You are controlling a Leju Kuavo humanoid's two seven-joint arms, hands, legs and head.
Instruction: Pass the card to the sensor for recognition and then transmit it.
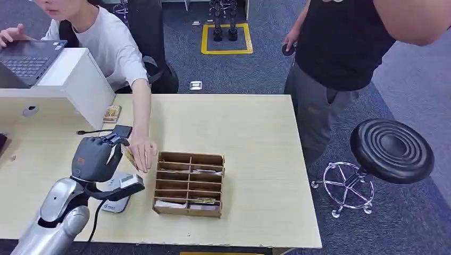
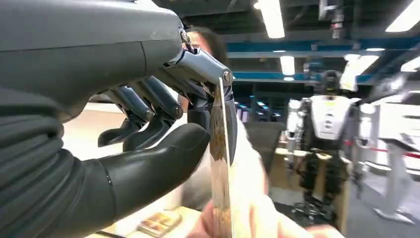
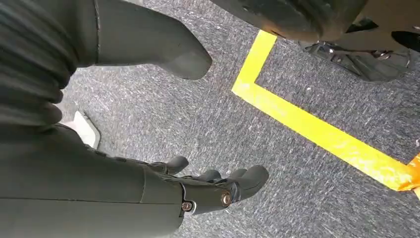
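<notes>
Thin, stiff and likely slick, the card (image 2: 220, 163) sat pinched by its edge in the left hand (image 1: 95, 156) near the table's (image 1: 255, 138) left edge, best held at the rim, while the right hand (image 3: 218, 191) hung open, holding nothing.

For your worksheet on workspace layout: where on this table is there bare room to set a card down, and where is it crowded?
Bare: the table right of the wooden organizer, up to its far and right edges. Crowded: the left, where the left hand, card, sensor and a person's hand meet.

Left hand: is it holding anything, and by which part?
Yes: the left hand pinches the card by its upper edge; a person's hand touches its lower end.
</notes>
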